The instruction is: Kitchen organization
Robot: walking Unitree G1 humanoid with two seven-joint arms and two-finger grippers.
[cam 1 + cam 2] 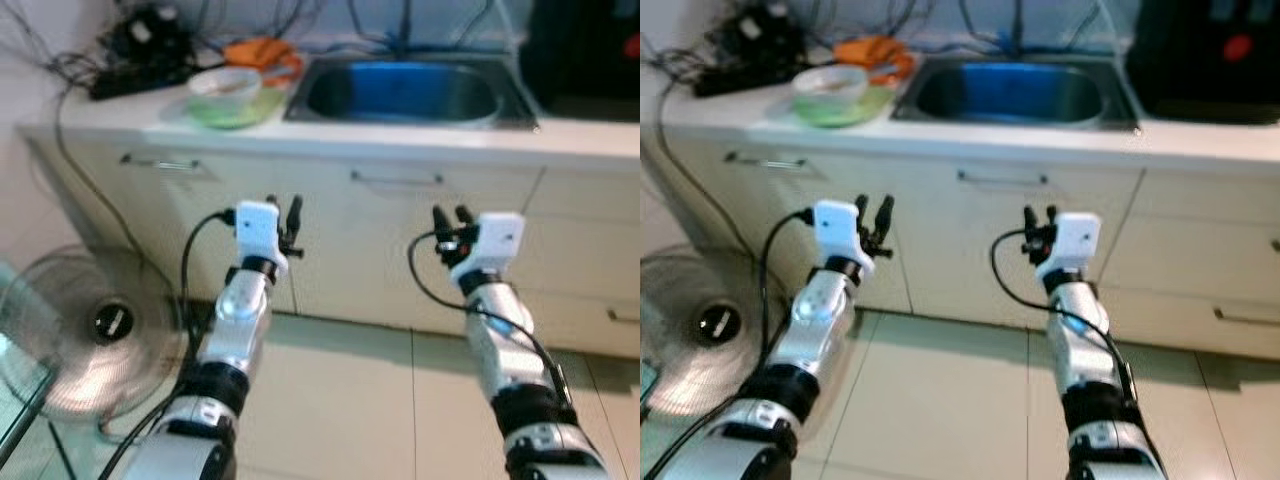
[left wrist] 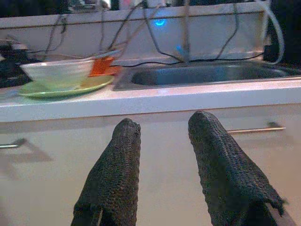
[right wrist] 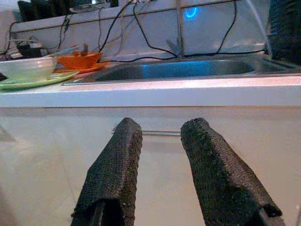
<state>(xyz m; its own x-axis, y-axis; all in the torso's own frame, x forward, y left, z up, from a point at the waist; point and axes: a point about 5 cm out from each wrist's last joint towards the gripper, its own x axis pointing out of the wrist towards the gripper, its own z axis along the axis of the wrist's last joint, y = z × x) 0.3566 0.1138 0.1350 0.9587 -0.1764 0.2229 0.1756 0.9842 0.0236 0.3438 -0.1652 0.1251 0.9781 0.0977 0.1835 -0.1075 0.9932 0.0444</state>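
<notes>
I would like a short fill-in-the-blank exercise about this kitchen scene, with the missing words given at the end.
1. The white bowl sits on a plate whose colour is ____.
2. The bowl and plate stand on the counter to the robot's ____ of the sink.
3. The left gripper and the right gripper are both empty, with fingers ____.
4. On the floor at the robot's left stands a round ____.

Missing words: green; left; open; fan
</notes>
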